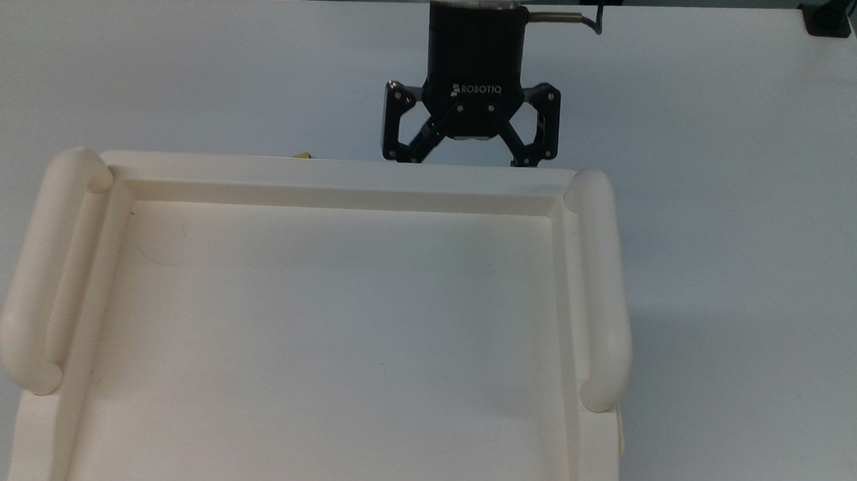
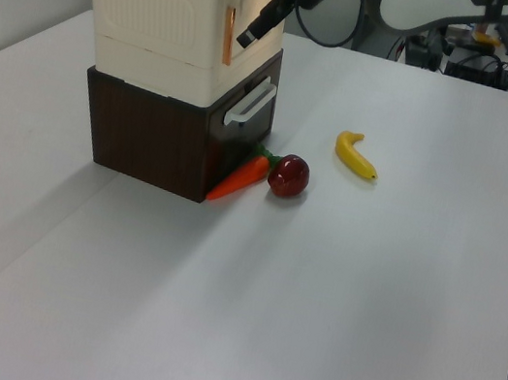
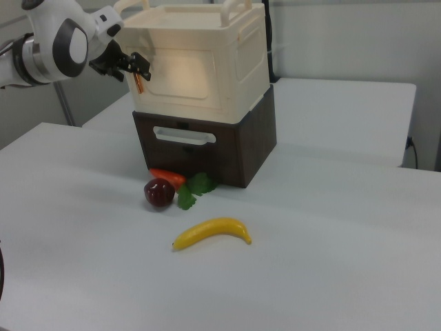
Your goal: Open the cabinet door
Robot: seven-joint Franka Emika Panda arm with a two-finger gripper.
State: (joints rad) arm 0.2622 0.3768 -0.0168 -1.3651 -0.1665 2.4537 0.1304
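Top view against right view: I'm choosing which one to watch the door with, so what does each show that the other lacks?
The top view alone gives the cabinet's recessed tray top with both tube rails. The right view alone gives the cabinet door, its orange handle, the brown drawer unit, the apple, carrot and banana. Both share the cabinet, gripper and white table.

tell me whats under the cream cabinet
The cabinet sits on a dark brown drawer unit with a white handle. The unit stands on the white table. The drawer is shut, so its contents are hidden.
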